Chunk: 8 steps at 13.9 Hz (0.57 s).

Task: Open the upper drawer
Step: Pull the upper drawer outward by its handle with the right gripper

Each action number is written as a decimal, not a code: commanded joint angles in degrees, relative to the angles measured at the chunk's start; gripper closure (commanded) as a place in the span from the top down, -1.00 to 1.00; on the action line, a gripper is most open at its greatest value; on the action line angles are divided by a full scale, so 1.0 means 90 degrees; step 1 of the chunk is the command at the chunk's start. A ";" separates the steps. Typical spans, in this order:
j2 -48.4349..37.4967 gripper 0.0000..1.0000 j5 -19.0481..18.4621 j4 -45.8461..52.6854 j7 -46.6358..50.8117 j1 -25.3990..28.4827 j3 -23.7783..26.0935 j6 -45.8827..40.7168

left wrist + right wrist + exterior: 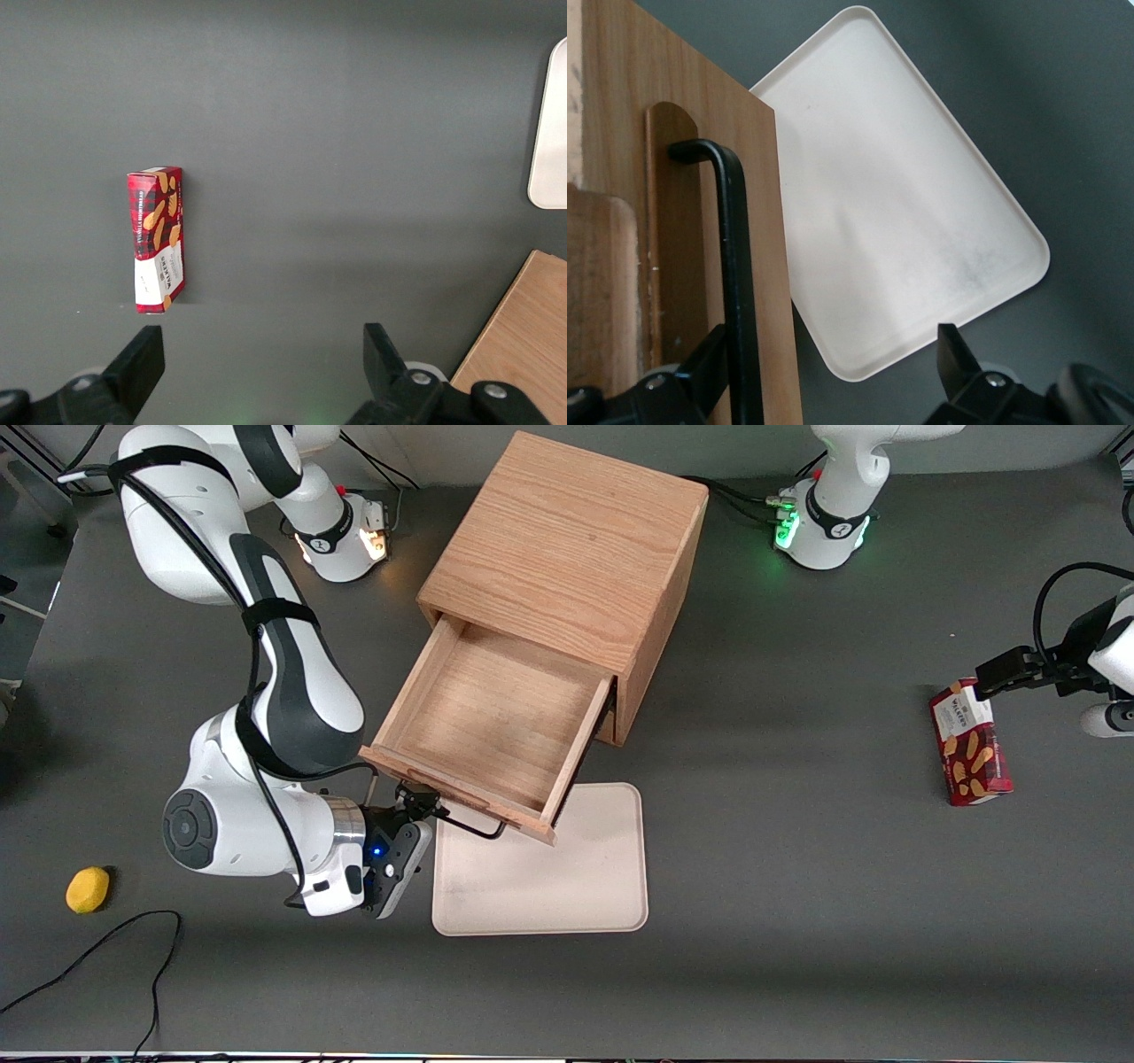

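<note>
The upper drawer [496, 717] of the oak cabinet [567, 549] stands pulled far out, and its inside is bare wood. Its thin black wire handle [469, 828] runs along the drawer front nearest the front camera. My gripper [423, 802] is at the end of that handle toward the working arm's end of the table. In the right wrist view the gripper [833, 350] is open. The handle [733, 266] passes just inside one finger [709, 359], while the second finger [957, 354] hangs over the table well clear of it. Nothing is clamped.
A cream tray [540, 864] lies flat on the table directly under the drawer front, nearer the front camera. A yellow lemon [88, 889] and a black cable [106, 948] lie toward the working arm's end. A red biscuit box [970, 744] lies toward the parked arm's end.
</note>
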 commanded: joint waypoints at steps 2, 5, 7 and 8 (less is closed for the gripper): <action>0.0063 1.00 -0.0069 0.0261 0.0003 -0.0027 -0.0018 -0.0056; 0.0034 1.00 -0.0069 0.0505 0.0012 -0.0075 -0.0028 -0.0280; -0.0102 1.00 -0.0069 0.0515 0.0013 -0.0163 -0.0028 -0.0426; -0.0200 1.00 -0.0069 0.0515 0.0013 -0.0183 -0.0037 -0.0534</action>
